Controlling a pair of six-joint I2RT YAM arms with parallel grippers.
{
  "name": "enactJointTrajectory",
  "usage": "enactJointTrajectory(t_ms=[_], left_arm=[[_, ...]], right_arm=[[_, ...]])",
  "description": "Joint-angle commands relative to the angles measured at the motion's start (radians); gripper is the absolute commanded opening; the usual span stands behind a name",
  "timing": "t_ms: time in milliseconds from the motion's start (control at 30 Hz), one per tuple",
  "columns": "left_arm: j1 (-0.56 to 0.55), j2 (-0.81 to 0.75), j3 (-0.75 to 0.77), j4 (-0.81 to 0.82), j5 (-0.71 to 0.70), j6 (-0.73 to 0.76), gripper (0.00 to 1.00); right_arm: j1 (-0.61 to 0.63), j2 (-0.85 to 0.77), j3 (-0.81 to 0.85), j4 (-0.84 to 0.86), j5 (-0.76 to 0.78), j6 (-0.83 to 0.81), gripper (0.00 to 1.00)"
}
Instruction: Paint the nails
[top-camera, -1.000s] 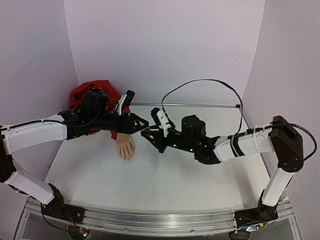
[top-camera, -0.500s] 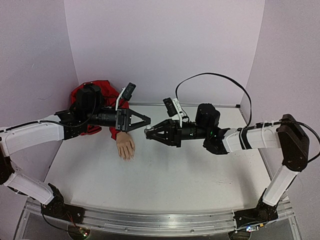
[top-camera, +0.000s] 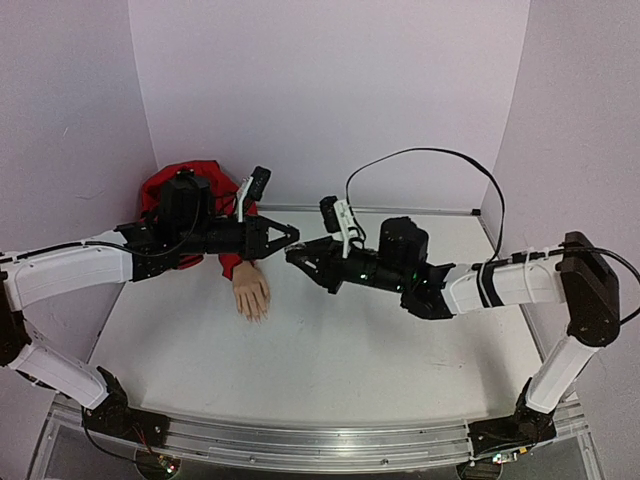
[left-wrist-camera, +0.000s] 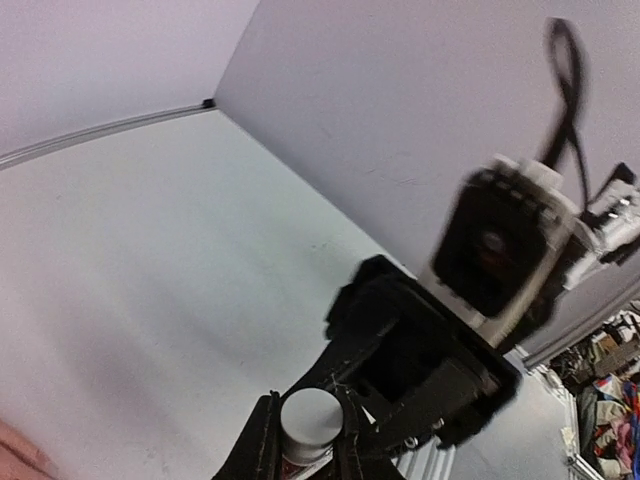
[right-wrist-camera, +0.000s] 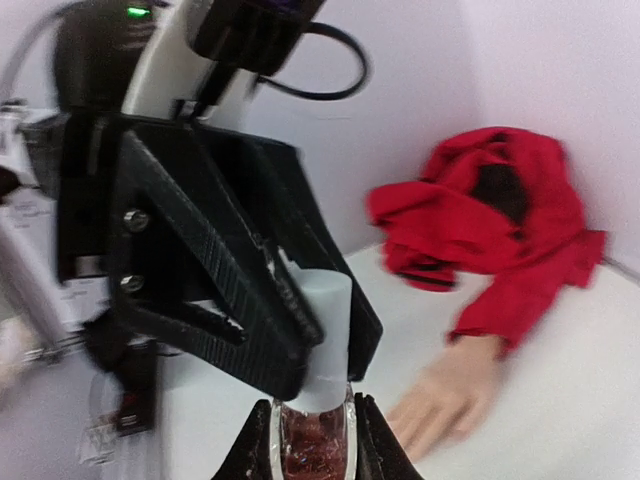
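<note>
Pale nails (top-camera: 254, 314) lie apart from, and left of, left pincer (top-camera: 291, 237).

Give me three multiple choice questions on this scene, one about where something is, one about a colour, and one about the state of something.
1. Where does the mannequin hand lie?
A. On the table, beneath the left arm
B. Hanging on the back wall
C. On the rail by the arm bases

2. What colour is the sleeve?
A. Blue
B. Red
C. Green

3. How does the left tool stand?
A. Wide open and empty
B. Out of every view
C. Shut on the white cap of the polish bottle

Answers:
1 A: the overhead view shows it flat on the table under that arm.
2 B: the bunched fabric behind the hand is plainly red.
3 C: the left wrist view shows the cap pinched between its fingers, while the right tool grips the bottle's body.
</note>
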Motion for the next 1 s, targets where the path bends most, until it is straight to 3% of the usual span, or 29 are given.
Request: enactJointTrajectory(t_ms=[0, 33, 100, 267, 500, 633, 767, 967], left_arm=[[-0.023, 0.027, 0.066, -0.104, -0.277, -0.057, 0.0], [-0.023, 0.043, 0.078, -0.133, -0.3, -0.061, 0.0], [-0.023, 0.068, 0.099, -0.149, -0.294, -0.068, 0.0], [-0.023, 0.098, 0.127, -0.15, -0.213, -0.06, 0.03], [-0.009, 0.059, 0.115, -0.146, -0.086, -0.027, 0.39], [0.011, 0.019, 0.085, -0.104, 0.034, -0.01, 0.58], [0.022, -0.025, 0.039, 0.001, 0.172, -0.021, 0.7], [0.021, -0.027, 0.027, 0.039, 0.211, -0.049, 0.66]], right_arm=[[0.148, 0.043, 0.067, -0.118, 1.092, -0.382, 0.0], [0.155, 0.072, 0.082, -0.107, 1.166, -0.412, 0.0], [0.155, 0.095, 0.092, -0.097, 1.153, -0.416, 0.0], [0.136, 0.079, 0.074, -0.088, 0.753, -0.37, 0.0], [-0.043, 0.005, -0.005, -0.025, -0.005, -0.127, 0.0], [-0.107, -0.006, -0.015, 0.058, -0.304, -0.007, 0.0], [-0.124, -0.002, -0.009, 0.159, -0.485, 0.113, 0.0], [-0.125, 0.022, 0.002, 0.309, -0.554, 0.234, 0.0]])
